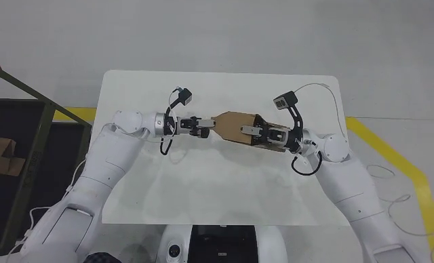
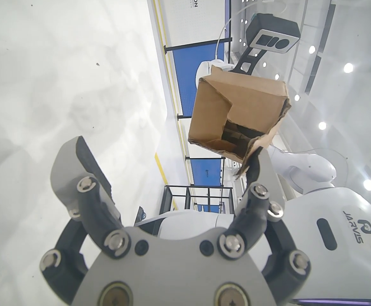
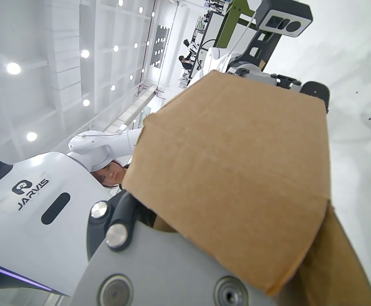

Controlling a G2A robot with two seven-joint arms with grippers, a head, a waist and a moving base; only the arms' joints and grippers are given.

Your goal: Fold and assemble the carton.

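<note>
Left wrist view: open pincer (image 2: 169, 151) against carton (image 2: 236, 103)

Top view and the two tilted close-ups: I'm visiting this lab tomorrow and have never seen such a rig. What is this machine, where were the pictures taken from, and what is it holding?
It is a two-armed robot at a white table. The top view looks down from a camera above its arms; the other two come from cameras on each wrist, hence the odd angles. Each arm ends in a two-fingered claw. The right claw grips one end of a brown cardboard carton, partly folded. The left claw is open at the other end, one finger touching a ragged flap.
</note>
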